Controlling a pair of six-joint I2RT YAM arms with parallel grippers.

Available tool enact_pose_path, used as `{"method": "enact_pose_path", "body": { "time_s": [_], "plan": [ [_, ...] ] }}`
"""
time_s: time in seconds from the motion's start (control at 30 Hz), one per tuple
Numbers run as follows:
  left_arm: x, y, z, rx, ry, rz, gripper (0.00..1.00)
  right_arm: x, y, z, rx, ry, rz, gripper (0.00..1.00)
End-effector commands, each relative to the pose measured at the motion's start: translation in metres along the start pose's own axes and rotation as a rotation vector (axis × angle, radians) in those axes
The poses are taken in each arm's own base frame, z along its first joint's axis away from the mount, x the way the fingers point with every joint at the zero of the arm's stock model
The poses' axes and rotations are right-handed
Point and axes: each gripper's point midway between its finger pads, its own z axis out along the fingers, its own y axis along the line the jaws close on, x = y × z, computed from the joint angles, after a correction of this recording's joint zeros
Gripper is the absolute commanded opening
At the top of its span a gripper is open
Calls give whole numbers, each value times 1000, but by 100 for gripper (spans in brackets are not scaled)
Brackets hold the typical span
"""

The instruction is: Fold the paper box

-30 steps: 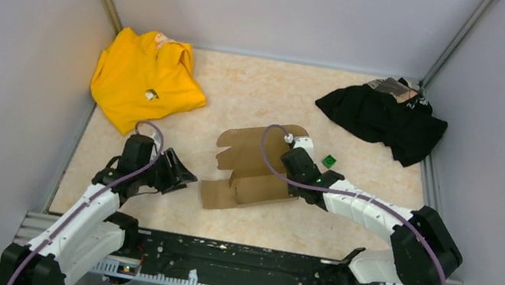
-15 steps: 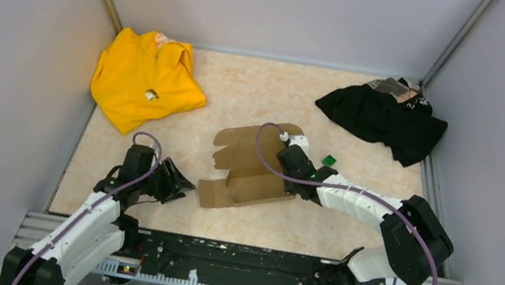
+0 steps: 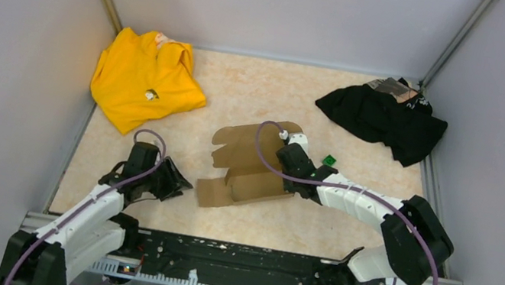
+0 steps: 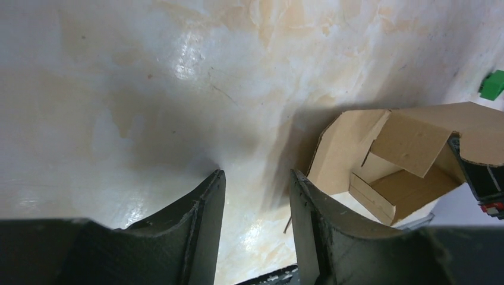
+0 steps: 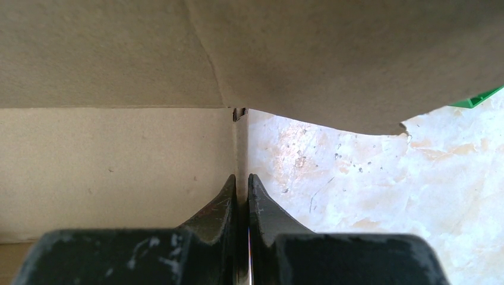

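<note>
The paper box (image 3: 245,168) is a brown die-cut cardboard sheet, partly raised, lying mid-table. It also shows in the left wrist view (image 4: 410,142) with its walls and flaps standing up. My right gripper (image 3: 287,168) is shut on a thin upright cardboard wall of the box (image 5: 119,154), with the wall's edge pinched between the fingertips (image 5: 242,178). A flap hangs over the jaws. My left gripper (image 3: 181,178) is open and empty, low over the bare table just left of the box (image 4: 257,173).
A yellow garment (image 3: 144,78) lies at the back left and a black garment (image 3: 385,117) at the back right. A tiny green cube (image 3: 328,160) sits right of the box, just behind my right wrist. Grey walls close in three sides.
My right gripper has pulled the box slightly to the left. My left gripper has shifted a little nearer and lower, still open.
</note>
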Motion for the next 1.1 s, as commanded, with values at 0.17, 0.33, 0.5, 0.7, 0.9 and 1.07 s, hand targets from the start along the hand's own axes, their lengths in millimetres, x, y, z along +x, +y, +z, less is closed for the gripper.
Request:
{"method": "enact_pose_path", "body": {
  "time_s": [0.17,0.33,0.5,0.7,0.9,1.07],
  "plan": [
    [-22,14,3,-213,-95,166,50,-24,7,-9,-47,-84,43,0],
    [-17,10,8,-269,-83,249,52,-25,7,-11,-53,-92,50,0],
    [-2,6,16,-281,-54,286,53,-22,10,-9,-66,-88,57,0],
    [12,-13,20,-190,-50,268,53,-16,11,-4,-70,-71,55,0],
    [17,-38,21,-39,-60,250,53,-13,14,-1,-79,-61,57,0],
    [27,-49,24,30,-34,247,53,-12,17,0,-92,-57,61,0]
  ]
}}
